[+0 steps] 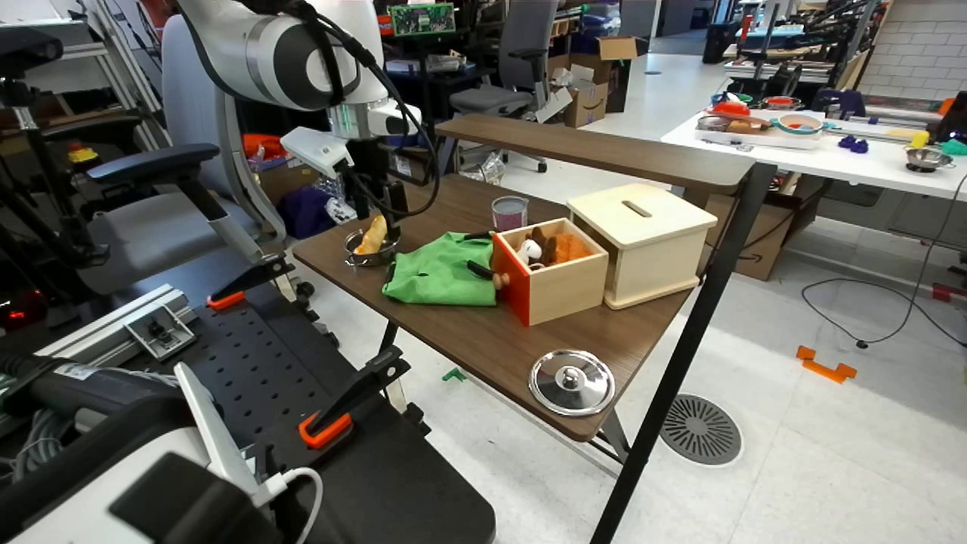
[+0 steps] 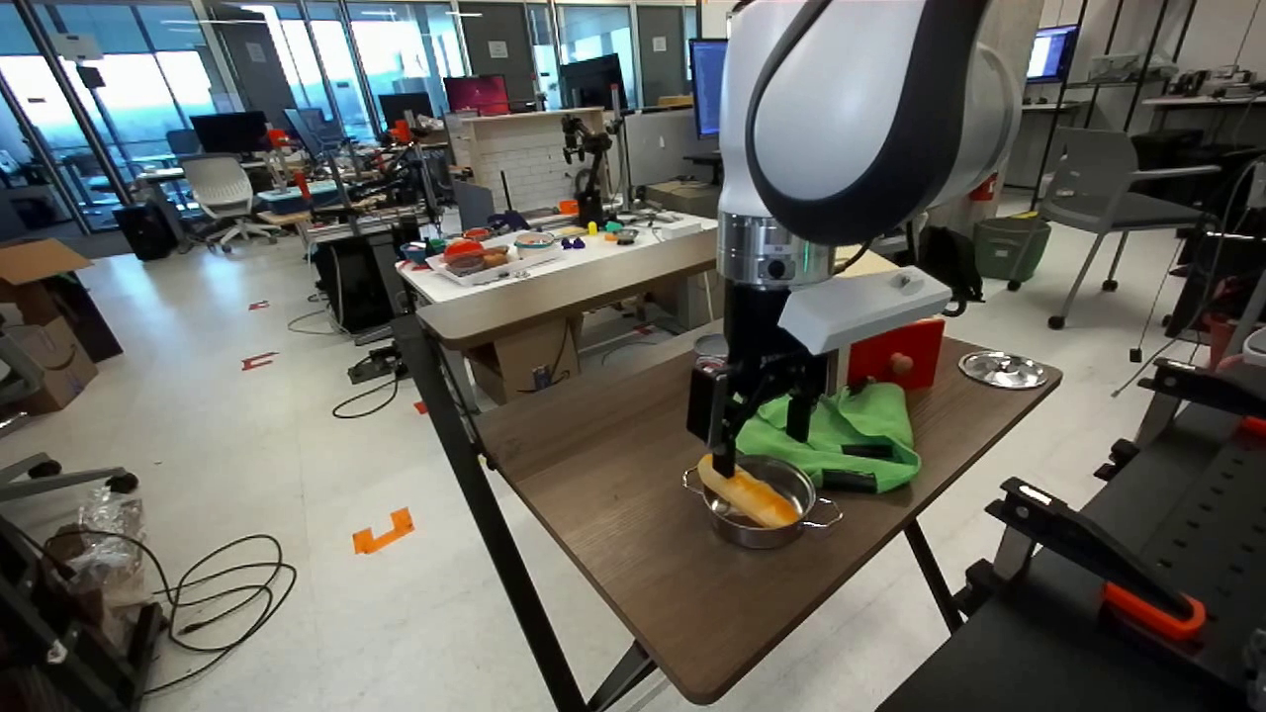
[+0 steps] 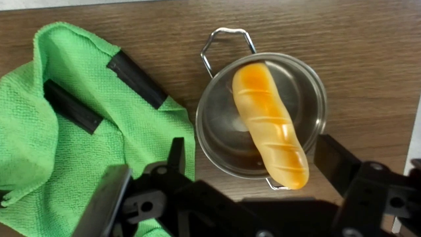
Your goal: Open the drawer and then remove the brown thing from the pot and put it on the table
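Observation:
The brown thing is a yellow-brown bread roll (image 3: 271,128), tilted in the steel pot (image 3: 227,131) with one end over the rim. The roll (image 2: 757,497) and pot (image 2: 752,537) stand near the table's edge. My gripper (image 3: 251,144) is open and empty, its fingers apart on either side of the roll's raised end; in an exterior view the gripper (image 2: 762,451) is just above the pot. The drawer (image 1: 566,291), with a red front and round knob, is pulled out from the wooden box (image 1: 653,257). An orange-brown and white soft toy (image 1: 563,248) lies in it.
A green cloth (image 1: 442,272) with black strips lies between pot and drawer. A steel lid (image 1: 572,381) lies near the table (image 2: 613,524) corner. A can (image 1: 510,213) stands behind the cloth. A raised shelf (image 1: 589,147) runs along one side.

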Tool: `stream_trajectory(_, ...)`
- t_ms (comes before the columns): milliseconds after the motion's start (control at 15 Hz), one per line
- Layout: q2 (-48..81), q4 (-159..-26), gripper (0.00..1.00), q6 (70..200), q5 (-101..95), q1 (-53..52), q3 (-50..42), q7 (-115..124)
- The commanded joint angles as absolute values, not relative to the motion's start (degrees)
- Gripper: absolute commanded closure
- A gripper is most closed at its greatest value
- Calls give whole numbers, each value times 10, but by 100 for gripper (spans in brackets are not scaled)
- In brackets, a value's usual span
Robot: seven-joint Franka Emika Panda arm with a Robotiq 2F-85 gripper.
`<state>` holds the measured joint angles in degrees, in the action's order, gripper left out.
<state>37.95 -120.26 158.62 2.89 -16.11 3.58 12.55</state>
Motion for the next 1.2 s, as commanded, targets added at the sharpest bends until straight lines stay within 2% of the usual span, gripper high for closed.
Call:
stream_trajectory(0,384,-1199,0,1592,27,-164,34,132)
stream_trajectory(1133,382,-1198,0,1608,22,-173,27,136)
